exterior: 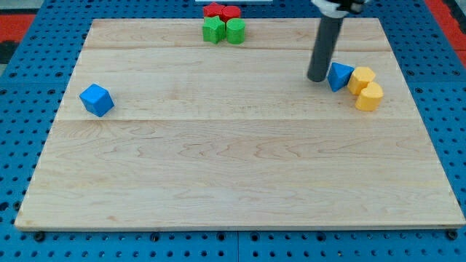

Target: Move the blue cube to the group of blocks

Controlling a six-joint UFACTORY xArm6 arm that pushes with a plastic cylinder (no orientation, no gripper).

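Note:
The blue cube (96,100) sits alone near the left edge of the wooden board (233,175). A group of blocks stands at the view's top centre: a red star (213,9), a red cylinder (231,12), a green star (214,30) and a green cylinder (235,30). My tip (317,77) is far to the right of the blue cube, just left of a blue triangular block (339,76) and close to touching it.
Two yellow blocks (362,78) (369,97) lie right of the blue triangular block, near the board's right edge. A blue pegboard (22,145) surrounds the wooden board.

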